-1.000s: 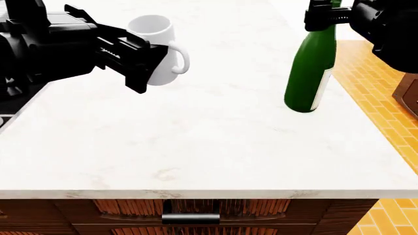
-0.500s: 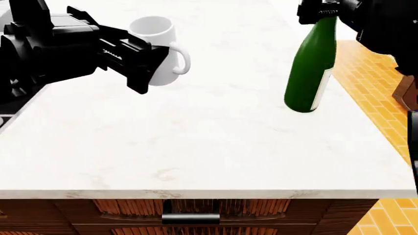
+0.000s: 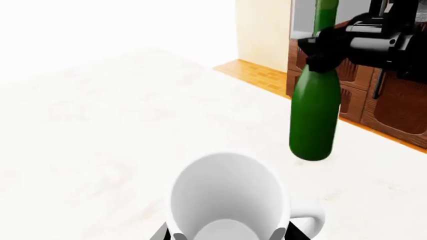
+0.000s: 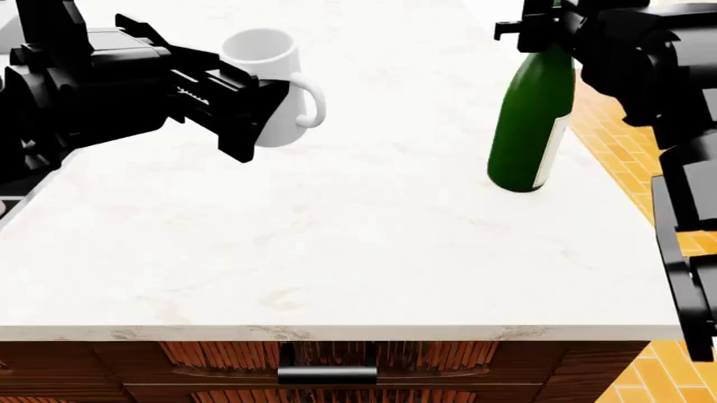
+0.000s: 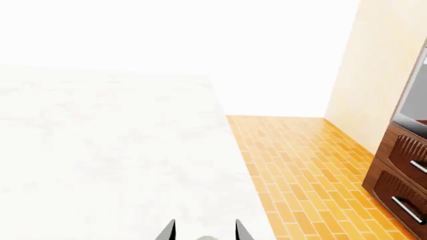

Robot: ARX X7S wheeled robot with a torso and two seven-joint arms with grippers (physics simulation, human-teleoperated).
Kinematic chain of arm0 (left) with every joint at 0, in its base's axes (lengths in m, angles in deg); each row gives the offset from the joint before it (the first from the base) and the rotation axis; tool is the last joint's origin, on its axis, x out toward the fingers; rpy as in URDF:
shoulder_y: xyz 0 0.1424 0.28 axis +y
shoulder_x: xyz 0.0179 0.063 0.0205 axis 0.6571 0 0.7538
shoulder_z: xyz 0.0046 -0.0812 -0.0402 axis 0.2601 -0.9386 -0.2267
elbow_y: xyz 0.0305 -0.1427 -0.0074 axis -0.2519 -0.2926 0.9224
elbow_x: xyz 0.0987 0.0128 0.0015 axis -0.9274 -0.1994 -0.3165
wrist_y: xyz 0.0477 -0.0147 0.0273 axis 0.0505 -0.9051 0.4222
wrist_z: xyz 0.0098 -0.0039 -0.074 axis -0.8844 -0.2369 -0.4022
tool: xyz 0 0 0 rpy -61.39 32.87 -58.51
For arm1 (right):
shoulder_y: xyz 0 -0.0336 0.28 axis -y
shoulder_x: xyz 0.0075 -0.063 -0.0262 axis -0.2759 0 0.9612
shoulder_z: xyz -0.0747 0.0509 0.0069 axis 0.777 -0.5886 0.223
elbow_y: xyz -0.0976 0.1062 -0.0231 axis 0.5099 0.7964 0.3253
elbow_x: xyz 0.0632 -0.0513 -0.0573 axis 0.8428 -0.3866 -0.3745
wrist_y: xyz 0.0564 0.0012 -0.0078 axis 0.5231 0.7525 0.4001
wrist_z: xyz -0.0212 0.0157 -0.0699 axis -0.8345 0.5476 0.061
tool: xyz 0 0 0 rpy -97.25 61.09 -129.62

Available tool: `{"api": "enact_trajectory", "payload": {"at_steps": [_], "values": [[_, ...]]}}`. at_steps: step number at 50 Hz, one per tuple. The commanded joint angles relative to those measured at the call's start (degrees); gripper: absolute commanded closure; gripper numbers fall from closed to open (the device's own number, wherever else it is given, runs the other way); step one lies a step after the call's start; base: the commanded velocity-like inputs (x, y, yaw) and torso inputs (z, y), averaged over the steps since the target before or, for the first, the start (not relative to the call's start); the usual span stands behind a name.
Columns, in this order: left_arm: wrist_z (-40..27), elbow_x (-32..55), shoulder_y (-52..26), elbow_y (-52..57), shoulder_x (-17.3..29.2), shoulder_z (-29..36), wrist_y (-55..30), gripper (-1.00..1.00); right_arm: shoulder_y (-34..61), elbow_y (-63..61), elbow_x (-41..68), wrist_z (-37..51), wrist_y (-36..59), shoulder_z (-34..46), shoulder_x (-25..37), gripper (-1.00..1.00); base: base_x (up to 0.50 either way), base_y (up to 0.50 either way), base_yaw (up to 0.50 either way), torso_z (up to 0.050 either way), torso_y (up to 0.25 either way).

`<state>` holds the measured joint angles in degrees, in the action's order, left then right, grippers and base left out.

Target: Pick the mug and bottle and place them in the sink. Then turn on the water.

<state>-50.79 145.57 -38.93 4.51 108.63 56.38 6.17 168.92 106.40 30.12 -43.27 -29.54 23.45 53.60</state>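
Observation:
My left gripper is shut on the white mug, handle pointing right, over the far left of the counter. In the left wrist view the mug's open mouth faces the camera, with the jaws on either side of its body. The dark green bottle stands at the counter's right edge and also shows in the left wrist view. My right gripper clasps its neck from the right; it also shows in the left wrist view. In the right wrist view only the fingertips show. The sink is out of view.
The white marble counter ends at a front edge with wooden drawers and a black handle below. Orange brick floor lies past the counter's right edge. Dark wooden cabinets stand beyond it, and also show in the right wrist view.
My right arm has swung left and further into the head view, tipping the bottle's top slightly left; its base stays put. The left gripper and mug have hardly moved.

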Motion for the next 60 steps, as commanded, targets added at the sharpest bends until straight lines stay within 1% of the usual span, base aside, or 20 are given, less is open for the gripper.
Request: {"api": "enact_trajectory", "payload": {"at_steps": [1, 6, 11, 17, 22, 28, 36, 39, 49, 60], "values": [[0.4, -1.4, 0.3, 1.0, 0.4, -0.2, 1.5, 1.0, -1.9, -7.4, 1.9, 1.7, 3.0, -1.0, 1.7, 1.0, 0.0, 0.0, 0.0, 0.0, 0.0], [1.2, -2.6, 1.3, 1.9, 0.7, -0.6, 2.9, 1.0, -3.1, -13.8, 4.1, 3.0, 5.9, -2.4, 3.5, 1.0, 0.0, 0.0, 0.0, 0.0, 0.002], [0.8, -2.6, 2.2, 2.9, 1.1, -1.2, 4.0, 1.0, -3.9, -17.2, 5.8, 4.1, 7.3, -4.0, 5.0, 1.0, 0.0, 0.0, 0.0, 0.0, 0.002], [-0.2, -2.2, 1.5, 3.1, 1.0, -1.5, 4.5, 1.0, -3.2, -20.7, 7.7, 5.2, 9.2, -5.9, 6.7, 1.0, 0.0, 0.0, 0.0, 0.0, 0.0], [-1.3, -1.8, 0.9, 3.6, 0.9, -1.4, 4.5, 1.0, -3.8, -27.2, 10.7, 8.0, 11.9, -8.3, 7.5, 1.0, 0.0, 0.0, 0.0, 0.0, 0.002], [-2.3, -1.6, 0.0, 4.2, 1.2, -1.0, 4.1, 1.0, -4.6, -35.0, 12.5, 10.4, 14.4, -9.0, 9.0, 1.0, 0.0, 0.0, 0.0, 0.0, 0.002], [-4.9, 1.3, -1.2, 4.6, 1.9, -1.1, 3.8, 1.0, -6.0, -43.5, 17.1, 12.8, 17.0, -12.5, 10.6, 1.0, 0.0, 0.0, 0.0, 0.002, 0.001], [-5.7, 2.3, -1.6, 4.8, 2.1, -1.2, 3.7, 1.0, -6.1, -46.1, 17.9, 13.1, 17.8, -12.6, 11.1, 1.0, 0.0, 0.0, 0.0, 0.0, 0.0], [-6.6, 3.4, -2.6, 5.2, 2.4, -1.0, 3.7, 1.0, -6.1, -51.8, 21.4, 14.6, 20.6, -14.1, 11.9, 1.0, -0.18, 0.38, 0.0, 0.0, 0.001], [-7.3, 4.1, -2.3, 5.8, 2.9, -0.9, 4.2, 1.0, -6.9, -53.9, 22.8, 15.3, 21.4, -14.6, 12.5, 1.0, -0.06, 0.5, 0.0, 0.0, 0.001]]}}
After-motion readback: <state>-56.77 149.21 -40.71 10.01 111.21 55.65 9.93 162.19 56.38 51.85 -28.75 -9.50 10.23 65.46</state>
